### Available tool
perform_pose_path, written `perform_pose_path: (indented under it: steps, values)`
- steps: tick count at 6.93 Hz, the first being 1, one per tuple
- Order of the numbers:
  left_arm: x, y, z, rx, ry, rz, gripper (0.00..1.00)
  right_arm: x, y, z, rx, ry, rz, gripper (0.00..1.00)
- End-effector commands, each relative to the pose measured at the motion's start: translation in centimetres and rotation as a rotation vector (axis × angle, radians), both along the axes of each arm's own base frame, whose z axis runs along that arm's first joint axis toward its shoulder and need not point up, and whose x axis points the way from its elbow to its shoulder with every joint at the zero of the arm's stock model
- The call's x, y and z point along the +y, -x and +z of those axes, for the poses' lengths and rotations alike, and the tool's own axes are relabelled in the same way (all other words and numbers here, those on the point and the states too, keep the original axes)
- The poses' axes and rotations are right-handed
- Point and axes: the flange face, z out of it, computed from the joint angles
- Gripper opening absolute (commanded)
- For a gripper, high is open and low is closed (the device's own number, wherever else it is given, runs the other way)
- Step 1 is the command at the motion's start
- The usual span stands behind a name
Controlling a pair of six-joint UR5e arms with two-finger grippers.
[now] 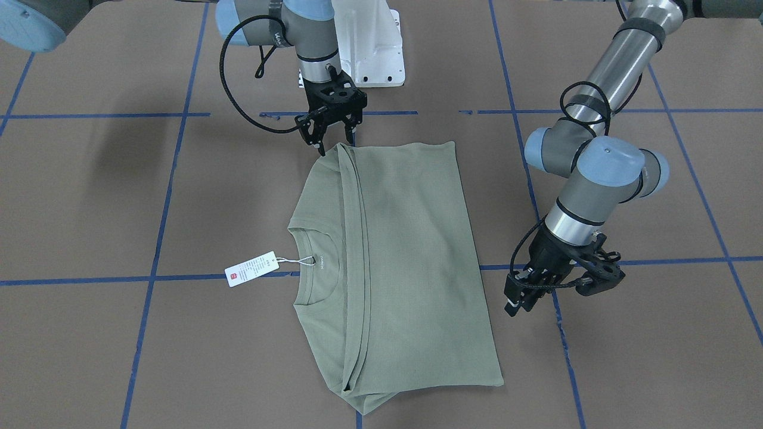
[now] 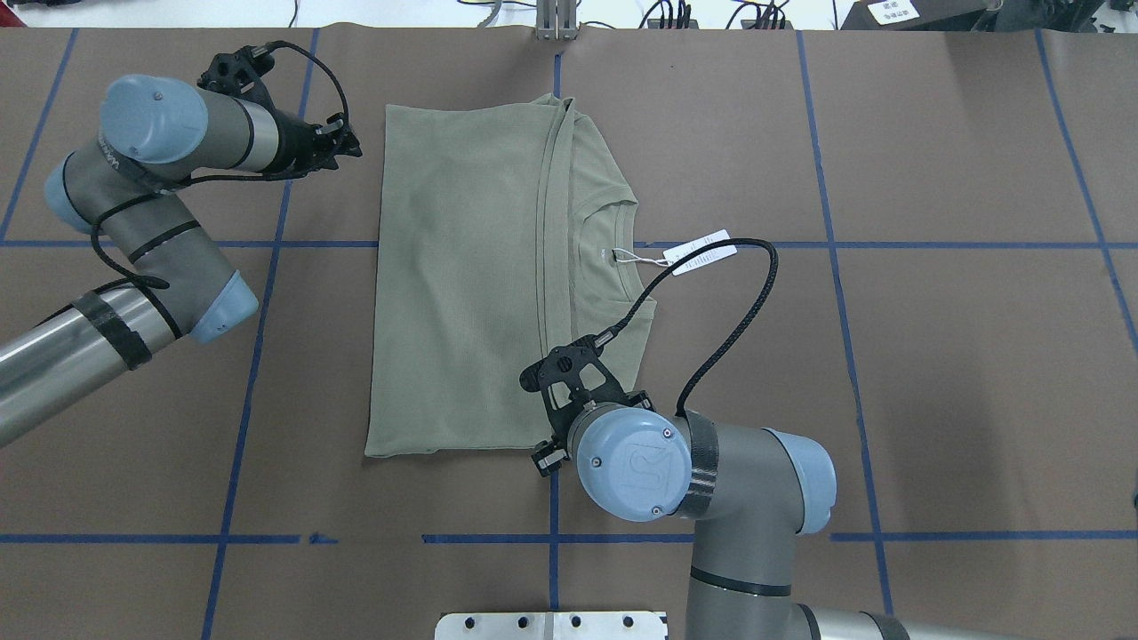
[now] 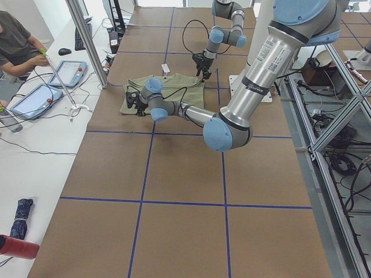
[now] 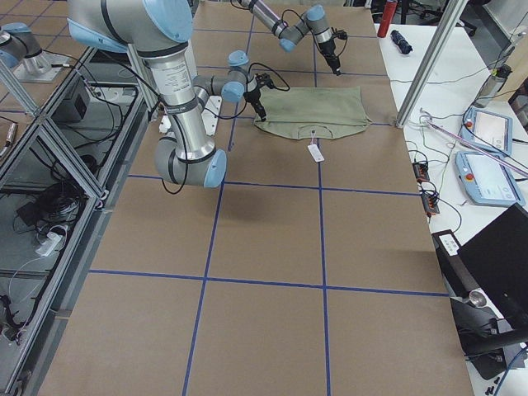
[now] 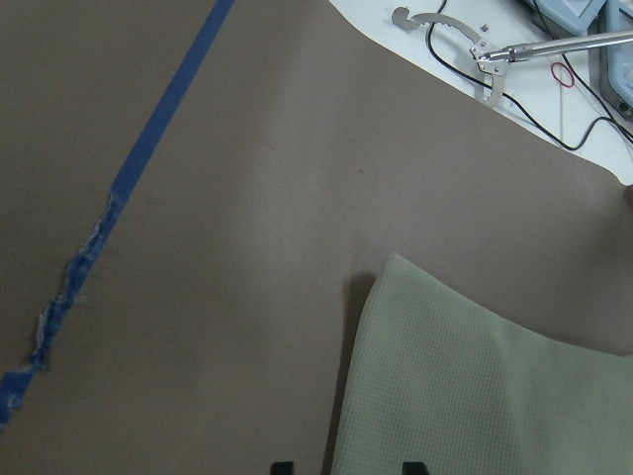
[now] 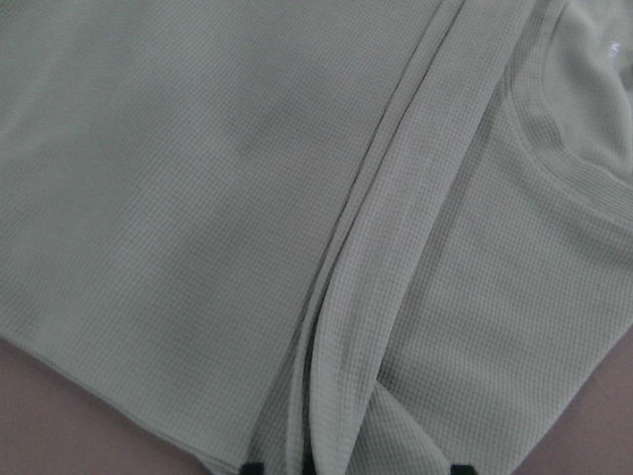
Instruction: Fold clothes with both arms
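since the brown table (image 2: 933, 382) is the work surface, we find the sage-green shirt (image 2: 462, 284) spread flat in its middle, collar turned to the robot's right and the body already doubled over itself in a long crease beside the neckline, so the narrowing looks done to us and a crosswise fold looks due

the left arm (image 2: 160, 258) reaches out along the far left side and the right arm (image 2: 738, 498) bends in from the near edge, which we read as each taking its own end of the cloth

the left gripper (image 2: 348, 144) hangs just beside the shirt's far left corner, apart from the fabric; its wrist view shows the tips spread and nothing between them. the right gripper (image 1: 331, 136) hovers over the near hem where the crease ends, its jaws parted and empty, probably lining up for a pinch there

the white hang tag (image 2: 702, 252) lies on the table beside the collar on its string, clear of both grippers, though we judge it could slip into a later fold
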Motion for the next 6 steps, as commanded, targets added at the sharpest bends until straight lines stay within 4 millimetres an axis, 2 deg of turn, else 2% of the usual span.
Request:
perform_pose_path:
  steps: [1,2,4,5,6]
  values:
    - [0.1,-0.1,0.2,-0.002,0.002,0.001,0.47,0.3,0.3,-0.7,-0.014,-0.005,0.003,0.04]
    - [0.1,-0.1,0.2,0.000,0.005,0.000,0.47,0.4,0.4,-0.2,-0.010,-0.003,0.000,0.00]
    - [0.0,-0.1,0.0,0.001,0.005,-0.001,0.47,0.7,0.4,0.1,-0.026,-0.001,0.001,0.00]
    - [0.0,-0.1,-0.2,0.003,0.002,-0.001,0.47,0.2,-0.2,-0.3,-0.040,-0.005,0.005,0.00]
    - [0.0,-0.2,-0.4,0.004,0.003,-0.001,0.47,-1.0,-0.9,0.3,-0.029,-0.006,0.014,0.00]
